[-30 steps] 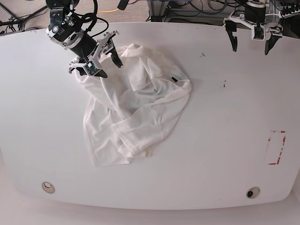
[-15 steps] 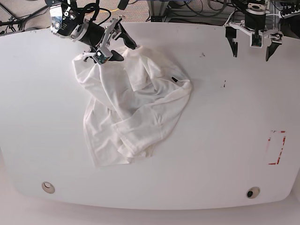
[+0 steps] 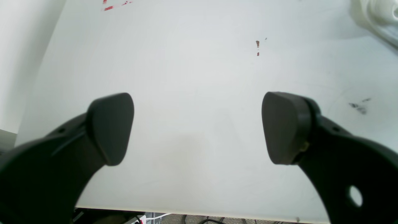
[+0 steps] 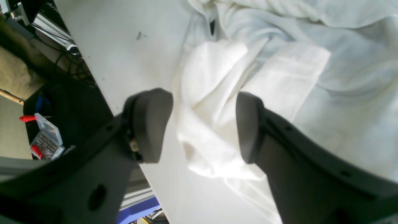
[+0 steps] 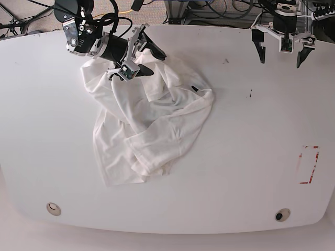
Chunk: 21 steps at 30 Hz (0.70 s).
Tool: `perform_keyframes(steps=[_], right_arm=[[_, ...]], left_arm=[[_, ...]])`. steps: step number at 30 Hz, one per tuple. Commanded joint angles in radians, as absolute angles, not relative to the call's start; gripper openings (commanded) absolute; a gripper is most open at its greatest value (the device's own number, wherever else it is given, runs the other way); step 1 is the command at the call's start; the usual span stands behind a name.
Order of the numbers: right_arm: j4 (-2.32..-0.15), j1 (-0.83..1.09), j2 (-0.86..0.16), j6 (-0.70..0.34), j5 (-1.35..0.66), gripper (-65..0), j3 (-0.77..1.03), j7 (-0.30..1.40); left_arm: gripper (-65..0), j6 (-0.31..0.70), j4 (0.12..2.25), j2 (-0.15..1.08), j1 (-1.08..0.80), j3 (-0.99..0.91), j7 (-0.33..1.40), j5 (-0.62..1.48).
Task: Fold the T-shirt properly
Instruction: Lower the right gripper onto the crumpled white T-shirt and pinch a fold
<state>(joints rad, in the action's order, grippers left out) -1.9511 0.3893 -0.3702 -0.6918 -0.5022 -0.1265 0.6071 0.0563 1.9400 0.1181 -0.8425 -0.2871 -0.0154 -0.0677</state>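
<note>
Now the right gripper hovers over the far end of the T-shirt, jaws parted, nothing pinched. The garment lies crumpled on the table. Best bet: drop onto one clear hem edge, not a bunch. The left gripper hangs spread wide, well clear of the shirt. Count: one shirt, two grippers.

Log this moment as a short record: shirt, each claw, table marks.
shirt: white T-shirt, crumpled in a heap on the table, not folded
right claw: open, above the shirt's top edge, a fold of cloth showing between its fingers; no grip visible
left claw: open wide, empty, over bare table at the far edge
table marks: red rectangle outline near one side
</note>
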Motion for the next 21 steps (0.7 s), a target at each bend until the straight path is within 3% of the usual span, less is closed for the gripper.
perform_keyframes(steps=[1,10,21], right_arm=[[-1.945,0.377,-0.38,-0.698,-0.521,-30.8,-0.136,0.585],[-1.922,0.374,-0.383,-0.698,-0.515,-30.8,-0.188,0.585],[-1.88,0.36,-0.289,-0.698,-0.246,-32.3,-0.186,0.582]], left_arm=[[-3.1,0.05,1.96,0.124,-0.854,-0.291,-0.042,-0.07],[-3.1,0.05,1.96,0.124,-0.854,-0.291,-0.042,-0.07],[-3.1,0.05,1.96,0.122,-0.854,-0.291,-0.042,-0.07]])
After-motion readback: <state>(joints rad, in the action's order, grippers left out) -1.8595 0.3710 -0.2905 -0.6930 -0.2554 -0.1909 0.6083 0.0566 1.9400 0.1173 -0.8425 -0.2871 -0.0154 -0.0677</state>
